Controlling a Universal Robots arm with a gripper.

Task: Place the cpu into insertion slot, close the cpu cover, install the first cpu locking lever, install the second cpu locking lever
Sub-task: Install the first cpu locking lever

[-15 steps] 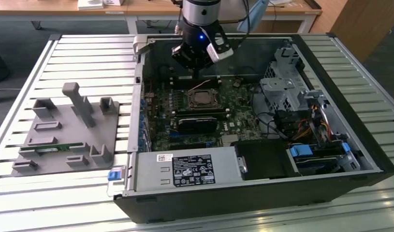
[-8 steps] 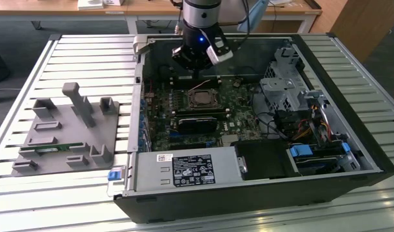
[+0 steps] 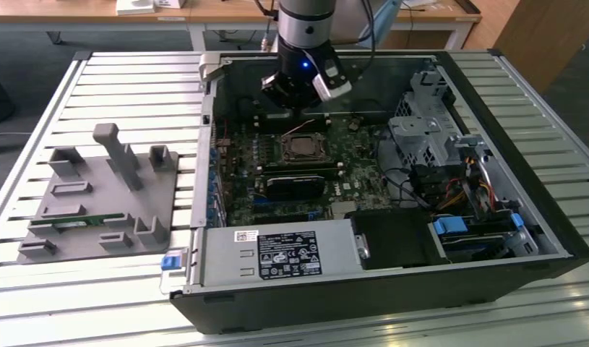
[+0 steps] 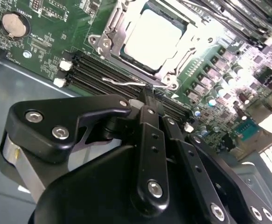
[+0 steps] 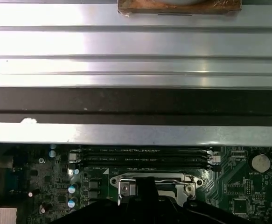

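Inside the computer case [image 3: 323, 307], at six o'clock from the end effector [image 3: 296, 101] in the exterior view, the cpu [image 4: 152, 39] sits in the insertion slot [image 3: 302, 150] under the cpu cover [image 4: 108, 35]. The end effector looks closed on nothing, beside the thin wire locking lever [image 4: 122, 82] (springy and slippery, I judge; best taken near its hooked end).

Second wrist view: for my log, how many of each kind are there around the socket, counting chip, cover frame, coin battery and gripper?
cpu: 1
cpu cover: 1
coin battery: 1
gripper: 1
Total: 4
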